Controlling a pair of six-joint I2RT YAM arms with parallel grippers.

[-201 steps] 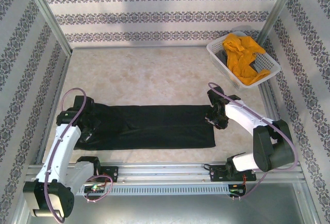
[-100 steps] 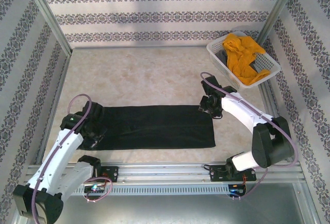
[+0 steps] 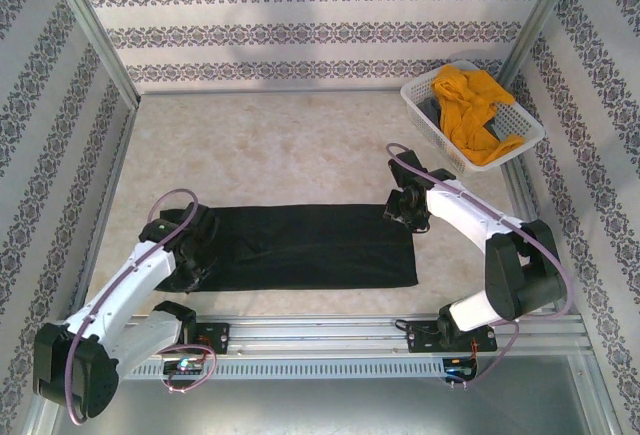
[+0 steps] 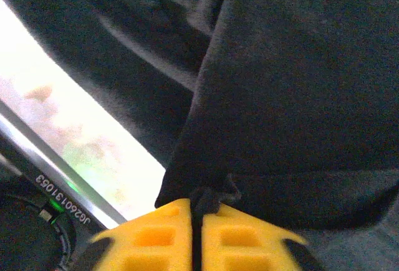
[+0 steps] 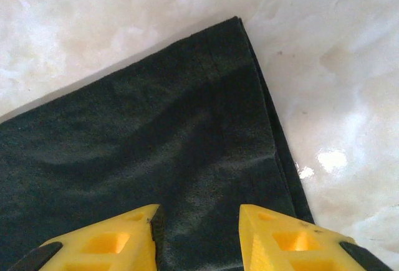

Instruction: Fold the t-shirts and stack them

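The black t-shirt (image 3: 310, 246) lies folded into a long band across the near part of the table. My left gripper (image 3: 192, 251) is at its left end, yellow fingers (image 4: 156, 237) shut on a pinch of black cloth (image 4: 209, 199). My right gripper (image 3: 405, 213) hovers over the band's far right corner (image 5: 234, 25), open, with cloth below the gap and nothing clamped. The mustard-yellow t-shirt (image 3: 470, 107) sits crumpled in the white basket (image 3: 522, 145) at the back right.
An aluminium rail (image 3: 320, 330) runs along the table's near edge, close to the black band. Patterned walls and metal posts (image 3: 95, 30) enclose the table. Bare marble-look tabletop (image 3: 270, 145) spreads behind the shirt.
My left gripper has carried the band's left end rightward, shortening the band. My right gripper has shifted from the right edge up to the far right corner.
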